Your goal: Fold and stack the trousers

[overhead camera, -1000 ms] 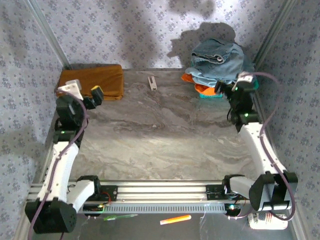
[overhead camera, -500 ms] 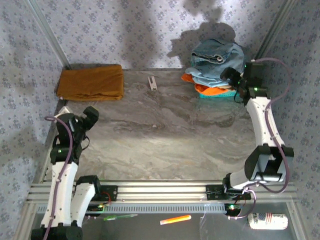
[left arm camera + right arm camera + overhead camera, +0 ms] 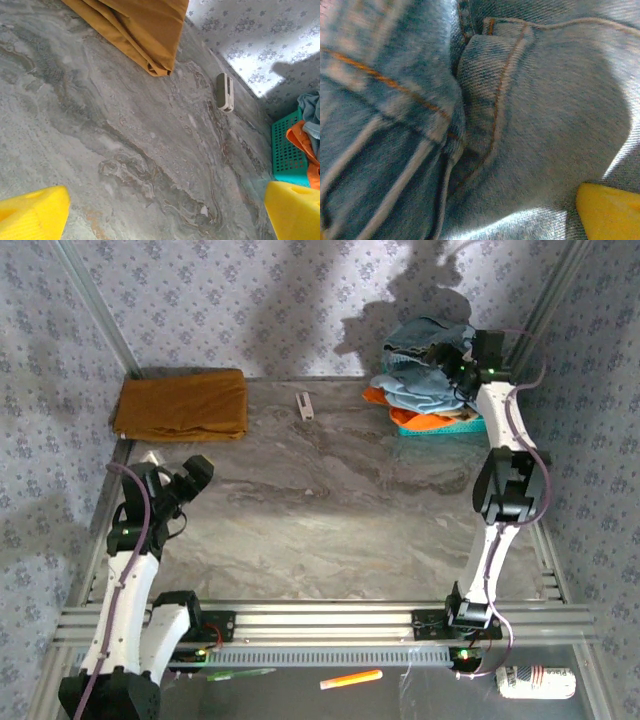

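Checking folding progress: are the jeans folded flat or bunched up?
Bunched up: the jeans lie crumpled in a heap on other clothes over the teal basket, with creases and seams overlapping in the right wrist view.

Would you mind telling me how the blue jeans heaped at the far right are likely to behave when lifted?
The trousers lie crumpled in soft folds, so they will probably sag and trail rather than hold shape. Their thick, seamed denim looks heavy and unlikely to slip. Lifting them may drag the orange garment beneath.
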Available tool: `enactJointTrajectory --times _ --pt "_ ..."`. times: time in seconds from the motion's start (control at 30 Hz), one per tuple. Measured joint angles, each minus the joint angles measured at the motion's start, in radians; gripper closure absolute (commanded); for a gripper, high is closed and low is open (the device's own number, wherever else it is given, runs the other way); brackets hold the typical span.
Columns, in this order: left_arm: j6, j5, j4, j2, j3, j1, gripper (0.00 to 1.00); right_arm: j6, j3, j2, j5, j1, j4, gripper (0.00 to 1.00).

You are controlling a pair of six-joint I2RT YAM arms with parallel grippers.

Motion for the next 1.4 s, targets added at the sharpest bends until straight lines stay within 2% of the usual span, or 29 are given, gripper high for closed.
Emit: enactJointTrajectory --times 0.03,0.07,0.13,0.2,0.57,0.97,1.13,1.33,1.37,1.4 --pt "0.003 0.001 0.003 0.011 0.001 0.0 0.0 -0.001 0.039 0.028 -0.01 0.0 -0.017 0.57" --pt "0.003 0.004 0.004 0.022 0.002 0.0 0.0 -0.001 0.069 0.046 -0.02 -0.002 -0.03 0.69" --pt "0.006 0.007 0.004 0.049 0.007 -0.001 0.0 -0.003 0.114 0.061 -0.028 -0.003 -0.049 0.9" --pt "0.007 0.007 0.003 0.068 0.014 -0.004 0.0 -0.005 0.134 0.06 -0.023 0.001 -0.064 1.0" --pt "0.006 0.011 0.011 0.073 0.061 -0.042 0.02 -0.086 0.148 -0.064 0.115 0.096 -0.187 1.0" --pt "0.005 0.01 0.003 0.018 0.063 -0.051 0.03 -0.172 0.203 -0.327 0.129 0.227 -0.246 1.0" --pt "0.005 0.006 -0.003 -0.021 0.07 -0.052 0.03 -0.27 0.128 -0.475 0.191 0.422 -0.258 1.0" --pt "0.002 -0.016 -0.019 -0.047 0.1 -0.053 0.03 -0.351 -0.047 -0.715 0.238 0.736 -0.246 1.0" --pt "0.0 -0.023 -0.024 -0.051 0.105 -0.053 0.03 -0.354 -0.084 -0.751 0.254 0.791 -0.238 0.95" --pt "-0.002 -0.033 -0.034 -0.057 0.111 -0.053 0.02 -0.354 -0.127 -0.784 0.27 0.851 -0.226 0.78"
